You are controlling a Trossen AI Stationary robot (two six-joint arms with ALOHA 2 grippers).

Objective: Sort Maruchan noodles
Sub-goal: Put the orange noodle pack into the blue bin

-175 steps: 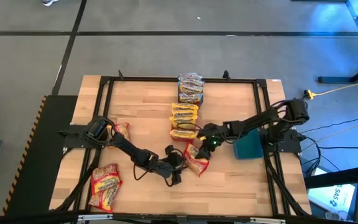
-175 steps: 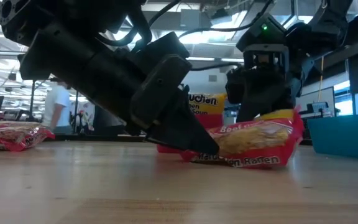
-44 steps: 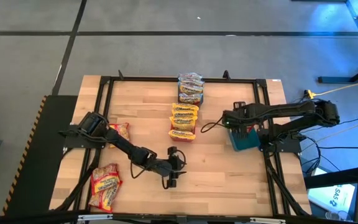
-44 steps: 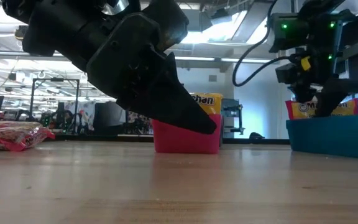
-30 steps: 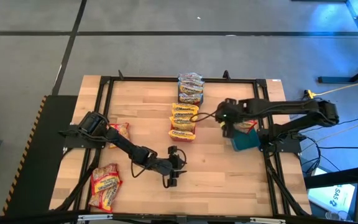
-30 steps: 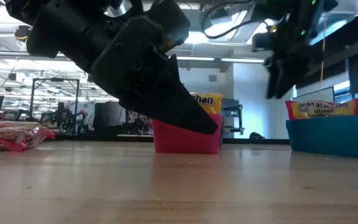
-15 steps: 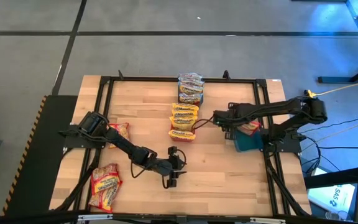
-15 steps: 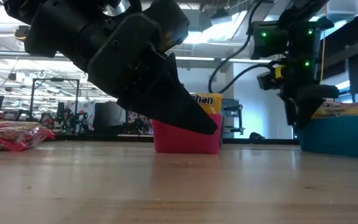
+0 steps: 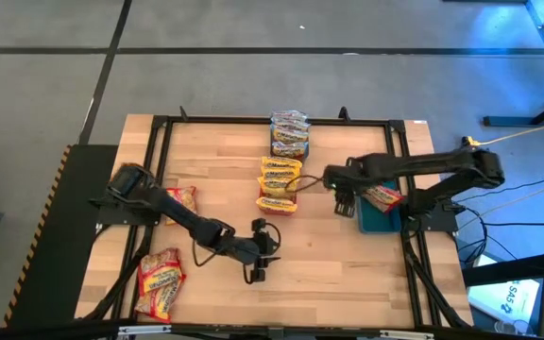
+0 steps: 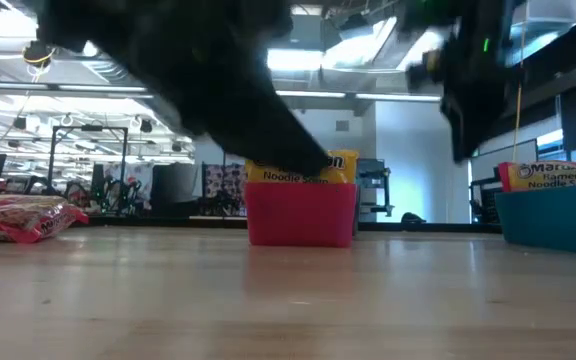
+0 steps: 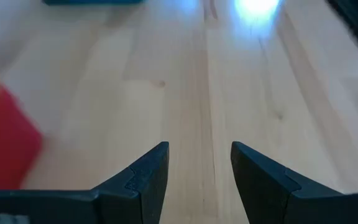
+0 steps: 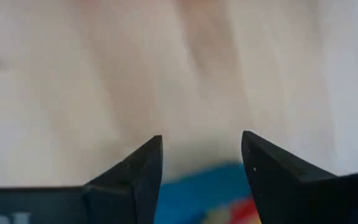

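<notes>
The wooden table [image 9: 215, 179] carries the whole scene. The left arm reaches low across its front half, the left gripper [image 9: 253, 267] near the front middle; its fingers [image 11: 143, 177] stand apart over bare wood with nothing between them. Half a second ago the shoulder end sat a little further in — the arm has shifted slightly, and in the low view it now smears dark across the frame.

The right arm stretches in from the table's right edge. The right gripper [image 9: 342, 201] hangs just beside the teal bin [image 9: 374, 219], open and empty, having swung a touch away from the bin since the earlier frame.

The teal bin holds one packet [image 9: 382, 196], lying tilted over its rim — the same packet that was carried in the gripper a second and a half ago.

Down the table's middle runs a column of Maruchan noodles [image 9: 280, 184], the nearer ones standing in a red bin [image 10: 300, 213]. Three more packets lie at the left: one by the left arm's base [image 9: 183, 199], two at the front left corner [image 9: 161, 280].
</notes>
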